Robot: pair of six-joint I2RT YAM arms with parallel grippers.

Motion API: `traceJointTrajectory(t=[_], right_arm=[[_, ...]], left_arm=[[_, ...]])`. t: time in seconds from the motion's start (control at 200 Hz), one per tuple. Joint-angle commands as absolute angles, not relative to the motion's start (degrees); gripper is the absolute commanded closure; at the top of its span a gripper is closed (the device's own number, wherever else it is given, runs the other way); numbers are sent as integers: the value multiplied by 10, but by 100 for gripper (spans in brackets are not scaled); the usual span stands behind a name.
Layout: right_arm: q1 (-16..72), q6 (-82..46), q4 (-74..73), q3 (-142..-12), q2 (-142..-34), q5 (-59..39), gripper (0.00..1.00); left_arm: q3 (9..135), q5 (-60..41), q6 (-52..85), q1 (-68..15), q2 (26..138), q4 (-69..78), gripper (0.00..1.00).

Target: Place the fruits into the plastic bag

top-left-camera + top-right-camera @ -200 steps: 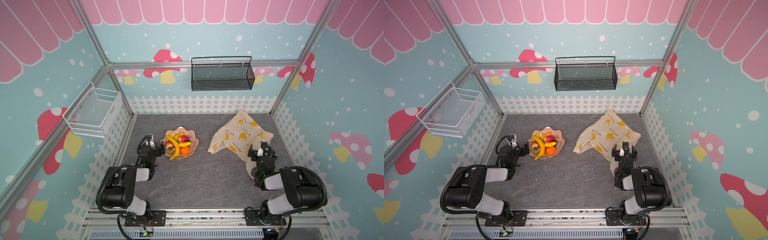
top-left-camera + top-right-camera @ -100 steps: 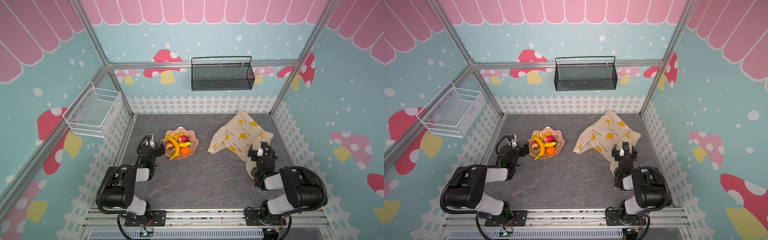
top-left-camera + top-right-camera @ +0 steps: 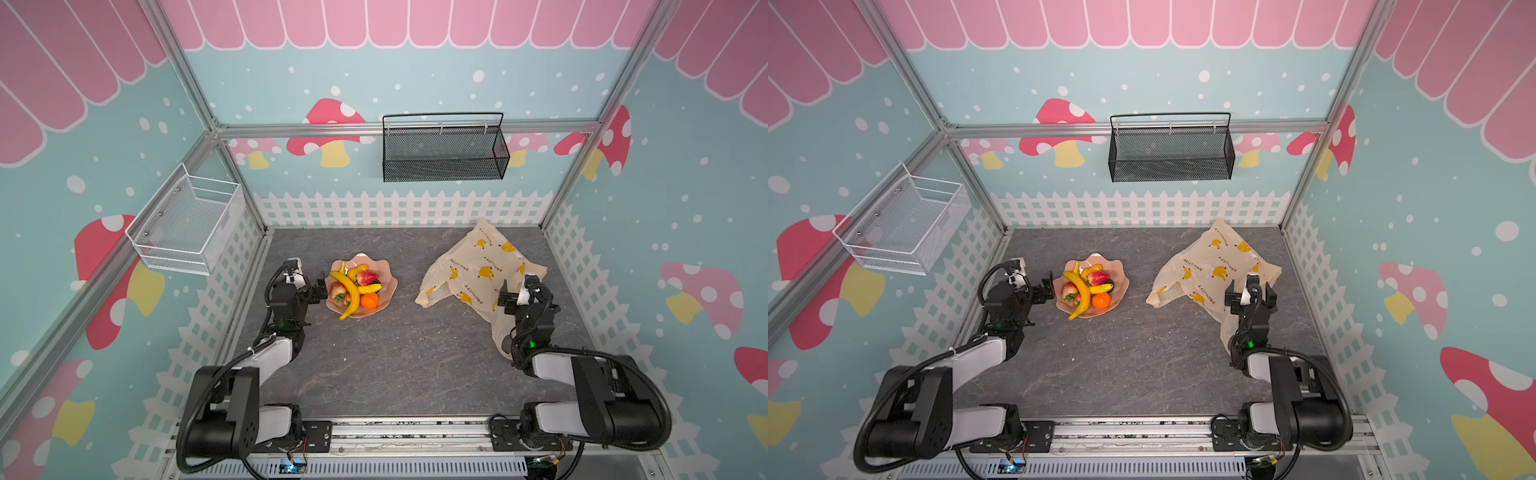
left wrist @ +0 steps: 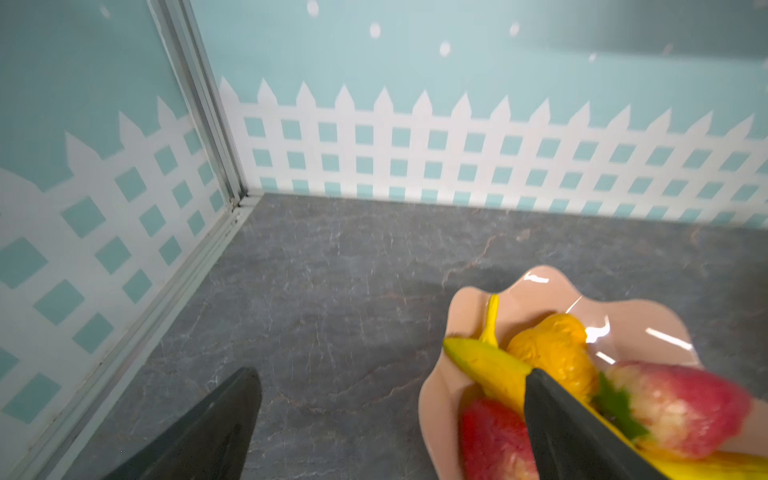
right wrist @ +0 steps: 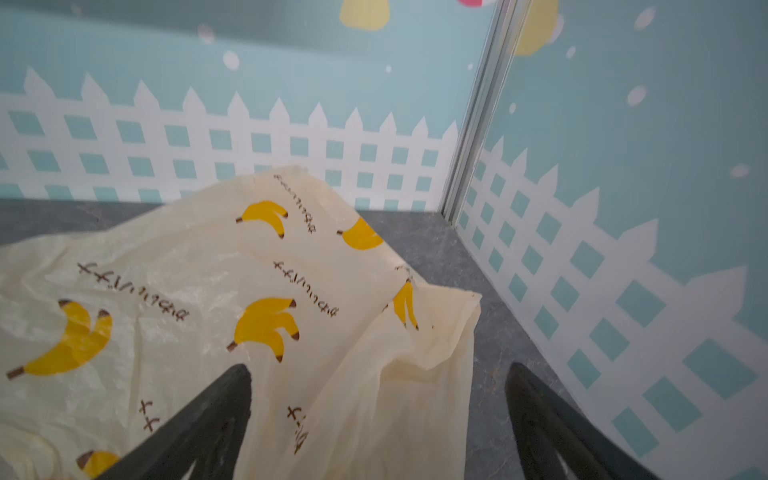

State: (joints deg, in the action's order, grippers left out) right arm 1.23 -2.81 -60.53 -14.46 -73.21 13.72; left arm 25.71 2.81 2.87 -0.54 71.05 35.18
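Note:
The fruits lie heaped in a pink wavy-edged dish [image 3: 390, 286] left of centre: a long yellow banana [image 3: 351, 293], a red strawberry [image 3: 367, 277], an orange [image 3: 369, 301] and a yellowish-tan piece [image 3: 358, 271]. My left gripper [image 3: 319, 287] is open at the dish's left rim. In the left wrist view one finger [image 4: 573, 432] reaches over the banana [image 4: 490, 365] and a strawberry [image 4: 494, 440]; the other stays over bare table. The plastic bag [image 3: 478, 266] lies crumpled at the right. My right gripper [image 3: 522, 291] hovers open over the near edge of the bag [image 5: 208, 266], holding nothing.
A black mesh basket [image 3: 444, 151] hangs on the back wall and a white wire basket [image 3: 187, 224] on the left wall. White fence-print walls close in on three sides. Grey tabletop [image 3: 399, 349] stretches between dish and bag.

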Motion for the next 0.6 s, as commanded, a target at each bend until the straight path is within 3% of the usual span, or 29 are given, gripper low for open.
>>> traceJointTrajectory(t=[0.0,0.16,0.305,0.495,0.595], right_arm=[[16,-45,-458,-175,-642,123,3],[18,-92,-253,-236,-530,93,3],[17,-96,-82,-297,-488,31,3],[28,-91,79,-368,-526,-100,3],[101,-85,155,-414,-585,-68,3]], left_arm=[[281,13,73,-12,650,268,1],[349,16,137,-40,584,118,1],[470,-36,234,-51,607,-101,1],[559,-64,326,-121,644,-229,1],[585,-98,362,-156,676,-249,1]])
